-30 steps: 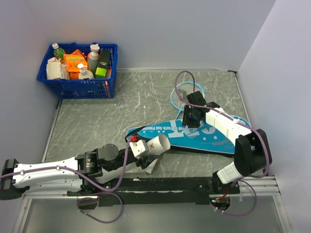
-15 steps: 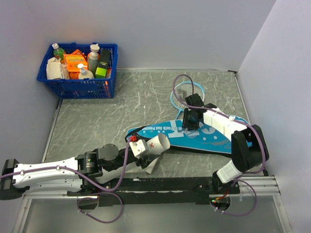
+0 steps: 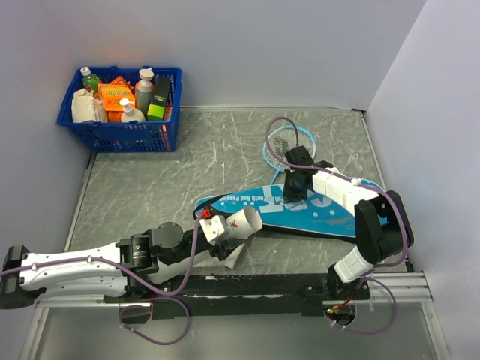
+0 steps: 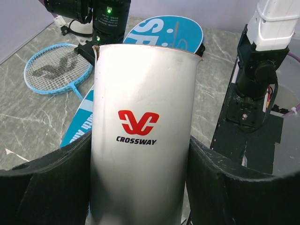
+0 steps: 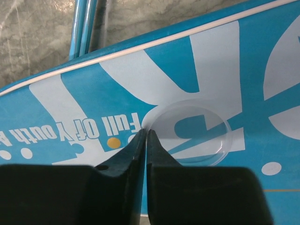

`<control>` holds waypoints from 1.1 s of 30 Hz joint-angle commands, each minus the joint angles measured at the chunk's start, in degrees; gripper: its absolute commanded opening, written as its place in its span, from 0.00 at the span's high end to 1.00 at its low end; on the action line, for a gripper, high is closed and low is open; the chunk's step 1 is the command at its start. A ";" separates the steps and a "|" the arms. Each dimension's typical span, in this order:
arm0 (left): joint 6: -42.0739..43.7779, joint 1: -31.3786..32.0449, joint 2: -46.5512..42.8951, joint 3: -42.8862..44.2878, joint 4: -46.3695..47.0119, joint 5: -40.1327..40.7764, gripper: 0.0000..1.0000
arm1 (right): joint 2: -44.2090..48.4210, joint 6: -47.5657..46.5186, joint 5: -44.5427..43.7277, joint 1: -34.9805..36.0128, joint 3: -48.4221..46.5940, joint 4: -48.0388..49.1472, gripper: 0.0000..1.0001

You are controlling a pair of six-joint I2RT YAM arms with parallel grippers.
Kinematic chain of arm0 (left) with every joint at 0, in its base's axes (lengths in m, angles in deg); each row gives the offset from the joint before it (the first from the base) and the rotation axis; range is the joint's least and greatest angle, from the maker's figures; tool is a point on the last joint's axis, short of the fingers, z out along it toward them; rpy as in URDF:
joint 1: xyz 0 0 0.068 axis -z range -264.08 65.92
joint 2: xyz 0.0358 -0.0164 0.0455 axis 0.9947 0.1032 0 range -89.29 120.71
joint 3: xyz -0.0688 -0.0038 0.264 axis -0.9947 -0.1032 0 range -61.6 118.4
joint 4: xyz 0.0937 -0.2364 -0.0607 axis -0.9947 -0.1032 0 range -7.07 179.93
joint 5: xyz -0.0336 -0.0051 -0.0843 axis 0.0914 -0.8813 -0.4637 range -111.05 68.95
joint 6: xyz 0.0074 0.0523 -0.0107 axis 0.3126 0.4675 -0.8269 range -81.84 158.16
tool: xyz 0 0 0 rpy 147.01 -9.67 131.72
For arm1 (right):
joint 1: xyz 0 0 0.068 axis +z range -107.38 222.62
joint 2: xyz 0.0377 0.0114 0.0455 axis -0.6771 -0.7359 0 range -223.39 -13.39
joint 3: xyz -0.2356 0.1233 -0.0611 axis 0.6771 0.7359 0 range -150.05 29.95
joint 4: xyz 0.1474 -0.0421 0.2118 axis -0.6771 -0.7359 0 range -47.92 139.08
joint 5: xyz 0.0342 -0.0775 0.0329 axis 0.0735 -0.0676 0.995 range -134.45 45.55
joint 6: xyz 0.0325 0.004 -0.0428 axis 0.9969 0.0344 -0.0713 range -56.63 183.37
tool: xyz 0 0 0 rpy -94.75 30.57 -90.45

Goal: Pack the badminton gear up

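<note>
Fingers of my left gripper (image 3: pixel 229 229) are clamped on the white tube (image 3: pixel 244 221) in the top view, holding it high near the front of the table (image 3: pixel 172 172), its far end aimed at the teal cover (image 3: pixel 334 214). The cover lies flat across the right half of the table. My right gripper (image 3: pixel 292 193) is tipped down onto its lettering. The racket (image 3: pixel 289 142) lies just behind the cover, and the blue basket (image 3: pixel 120 127) sits well apart in the back left corner.

From the left wrist, both pads (image 4: pixel 51 183) press the tube's sides, one on each flank. The red logo faces the camera. Beyond the tube's rim I see the cover's rounded end and, to the left, the racket head on the table.

From the right wrist, the fingers (image 5: pixel 122 159) are pressed together with only a hairline slit, tips down on the cover at the left edge of a clear round lid (image 5: pixel 194 133). I cannot tell whether the lid's rim is nipped between them. The racket's blue shaft runs off the top left.
</note>
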 commanded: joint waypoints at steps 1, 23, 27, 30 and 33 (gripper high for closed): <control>-11.30 0.47 0.40 -0.83 0.51 2.32 0.99 | -0.20 0.21 -0.60 -0.32 0.83 1.62 0.96; -8.48 0.47 9.79 -0.30 5.34 0.22 0.99 | 31.87 -6.82 13.27 -0.23 -7.16 -14.55 1.00; -7.96 0.38 11.73 -0.04 6.92 -1.98 0.99 | 38.81 -8.93 22.32 -0.23 -8.74 -16.31 1.00; -7.69 0.29 12.79 0.23 7.89 -3.73 0.99 | 42.24 -10.25 29.08 -0.31 -9.45 -17.45 1.00; -7.52 0.20 13.23 0.14 9.12 -5.76 0.99 | 44.97 -10.60 35.86 -0.23 -9.89 -17.54 1.00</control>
